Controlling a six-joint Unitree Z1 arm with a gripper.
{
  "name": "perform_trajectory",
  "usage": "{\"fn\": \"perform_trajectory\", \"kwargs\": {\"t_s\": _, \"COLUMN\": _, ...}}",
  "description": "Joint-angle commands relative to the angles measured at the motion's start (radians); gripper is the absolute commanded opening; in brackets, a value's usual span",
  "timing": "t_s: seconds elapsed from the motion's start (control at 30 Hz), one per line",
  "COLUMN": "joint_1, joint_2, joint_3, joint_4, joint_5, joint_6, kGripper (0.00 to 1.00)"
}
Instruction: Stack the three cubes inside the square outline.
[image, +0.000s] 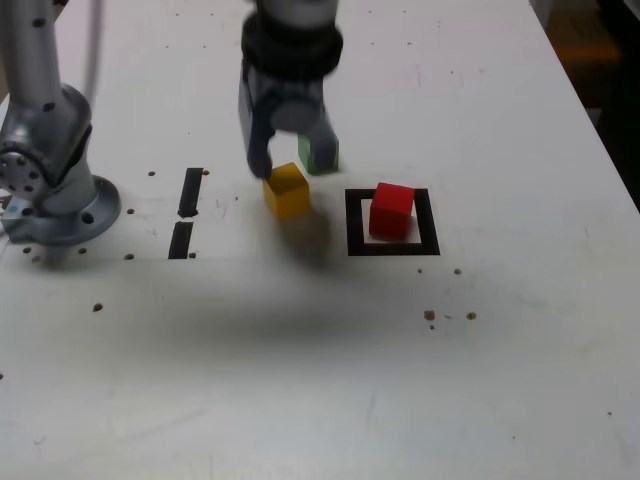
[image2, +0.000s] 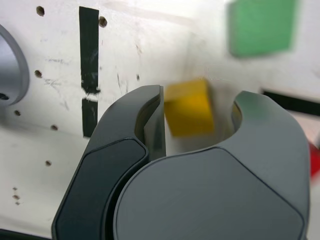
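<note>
On the white table (image: 320, 380), the gripper (image: 292, 160) hangs over the yellow cube (image: 287, 190), fingers pointing down. Wrist view: yellow cube (image2: 189, 107) sits between the two dark fingers (image2: 150, 117); both fingers are still above the cube, not touching it, and one shows a wide gap. So jaws are open wider than the yellow cube, above it; no grip yet. Cube looks slightly tilted in the exterior view, with a shadow under it, not lifted.

Red cube (image: 392, 210) sits inside the square outline (image: 391, 247), toward the far side of the white centre, upright. Only a red sliver of it shows at the wrist view's edge.

Green cube (image: 320, 155) is just behind the gripper in the exterior view, partly hidden by one finger, near the yellow cube, outside the outline. Wrist view shows it clear of the fingers (image2: 260, 25).

Two short black tape strips (image: 187, 212) lie end to end toward the exterior view's left of the yellow cube. Arm base (image: 55, 190) stands at that view's far left.
</note>
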Motion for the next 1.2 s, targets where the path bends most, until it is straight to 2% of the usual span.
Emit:
{"fn": "perform_trajectory", "kwargs": {"t_s": 0.0, "joint_1": -0.039, "joint_2": 0.0, "joint_3": -0.093, "joint_4": 0.057, "joint_5": 0.021, "joint_6": 0.001, "kGripper": 0.15}}
{"fn": "perform_trajectory", "kwargs": {"t_s": 0.17, "joint_1": -0.101, "joint_2": 0.061, "joint_3": -0.266, "joint_4": 0.15, "joint_5": 0.046, "joint_6": 0.038, "kGripper": 0.15}}
{"fn": "perform_trajectory", "kwargs": {"t_s": 0.27, "joint_1": -0.109, "joint_2": 0.086, "joint_3": -0.308, "joint_4": 0.186, "joint_5": 0.049, "joint_6": 0.06, "kGripper": 0.16}}
{"fn": "perform_trajectory", "kwargs": {"t_s": 0.33, "joint_1": -0.108, "joint_2": 0.089, "joint_3": -0.307, "joint_4": 0.202, "joint_5": 0.047, "joint_6": 0.062, "kGripper": 0.21}}
{"fn": "perform_trajectory", "kwargs": {"t_s": 0.37, "joint_1": -0.106, "joint_2": 0.09, "joint_3": -0.298, "joint_4": 0.208, "joint_5": 0.041, "joint_6": 0.059, "kGripper": 0.29}}
{"fn": "perform_trajectory", "kwargs": {"t_s": 0.43, "joint_1": -0.096, "joint_2": 0.091, "joint_3": -0.262, "joint_4": 0.214, "joint_5": 0.013, "joint_6": 0.055, "kGripper": 0.6}}
{"fn": "perform_trajectory", "kwargs": {"t_s": 0.47, "joint_1": -0.09, "joint_2": 0.09, "joint_3": -0.244, "joint_4": 0.212, "joint_5": -0.001, "joint_6": 0.055, "kGripper": 0.7}}
{"fn": "perform_trajectory", "kwargs": {"t_s": 0.53, "joint_1": -0.075, "joint_2": 0.083, "joint_3": -0.2, "joint_4": 0.203, "joint_5": -0.026, "joint_6": 0.055, "kGripper": 0.86}}
{"fn": "perform_trajectory", "kwargs": {"t_s": 0.57, "joint_1": -0.067, "joint_2": 0.076, "joint_3": -0.176, "joint_4": 0.195, "joint_5": -0.035, "joint_6": 0.056, "kGripper": 0.91}}
{"fn": "perform_trajectory", "kwargs": {"t_s": 0.8, "joint_1": -0.035, "joint_2": 0.03, "joint_3": -0.042, "joint_4": 0.04, "joint_5": -0.073, "joint_6": 0.065, "kGripper": 0.98}}
{"fn": "perform_trajectory", "kwargs": {"t_s": 0.97, "joint_1": -0.017, "joint_2": 0.03, "joint_3": 0.068, "joint_4": -0.094, "joint_5": -0.104, "joint_6": 0.019, "kGripper": 0.99}}
{"fn": "perform_trajectory", "kwargs": {"t_s": 1.07, "joint_1": 0.004, "joint_2": 0.033, "joint_3": 0.17, "joint_4": -0.201, "joint_5": -0.124, "joint_6": -0.022, "kGripper": 0.99}}
{"fn": "perform_trajectory", "kwargs": {"t_s": 1.17, "joint_1": 0.019, "joint_2": 0.032, "joint_3": 0.229, "joint_4": -0.263, "joint_5": -0.134, "joint_6": -0.042, "kGripper": 0.99}}
